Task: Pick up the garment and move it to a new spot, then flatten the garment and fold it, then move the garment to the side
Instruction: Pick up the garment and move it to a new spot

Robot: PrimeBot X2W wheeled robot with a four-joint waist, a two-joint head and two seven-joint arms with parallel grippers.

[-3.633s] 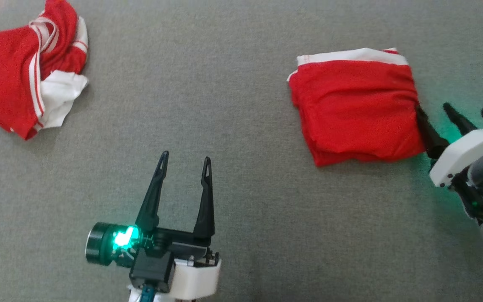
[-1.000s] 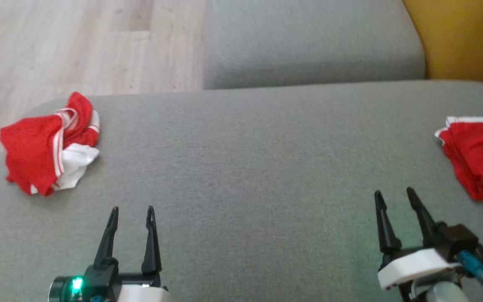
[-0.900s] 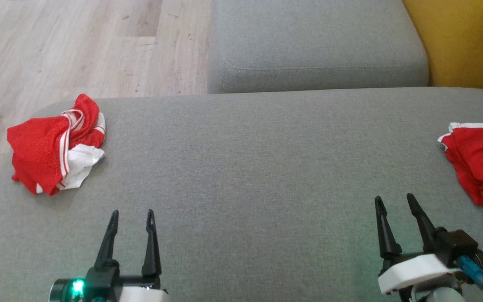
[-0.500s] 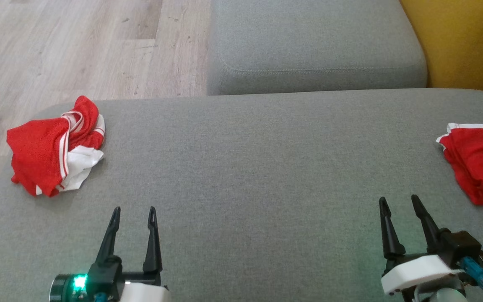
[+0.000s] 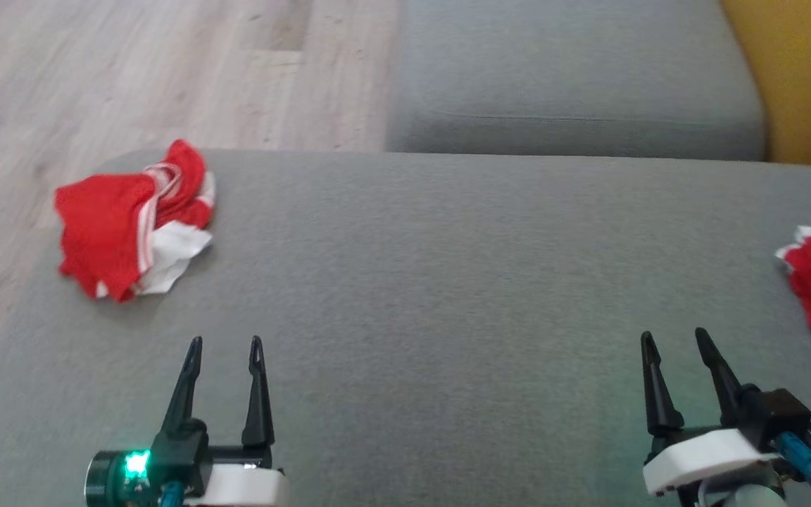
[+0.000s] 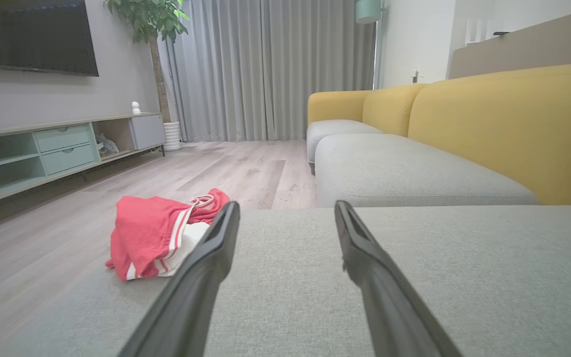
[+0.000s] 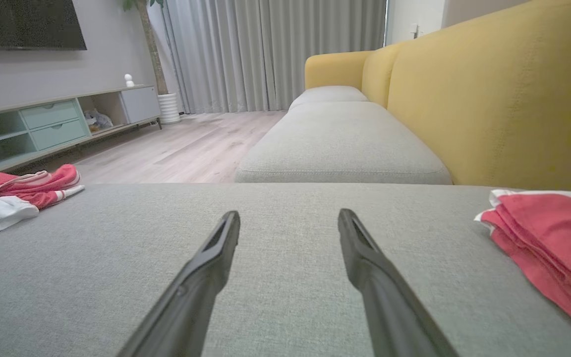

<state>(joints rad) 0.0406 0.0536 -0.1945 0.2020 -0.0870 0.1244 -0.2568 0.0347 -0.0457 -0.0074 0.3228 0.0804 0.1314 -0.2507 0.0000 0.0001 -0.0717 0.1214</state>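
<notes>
The left gripper hovers low over the near left part of the grey cushion. Its two dark fingers are spread apart with nothing between them, tips pointing away from the robot. The right gripper sits the same way over the near right part, fingers parted and empty. The two are well apart, and neither touches any cloth.

Between and ahead of them the cushion is a broad stretch of bare fabric, running to its far edge. Beyond that edge a second cushion continues the sofa.

The crumpled garment, red with white stripes and a white patch, lies in a heap at the far left corner. It is ahead and left of the left gripper, close to the rounded edge where the cushion drops to the wood floor.

The folded garment, red with a white edge on its far side, lies flat at the right side of the cushion. It is ahead and right of the right gripper, near the yellow backrest. The head view cuts off its right part.

The floor runs off to a low TV stand and grey curtains.
</notes>
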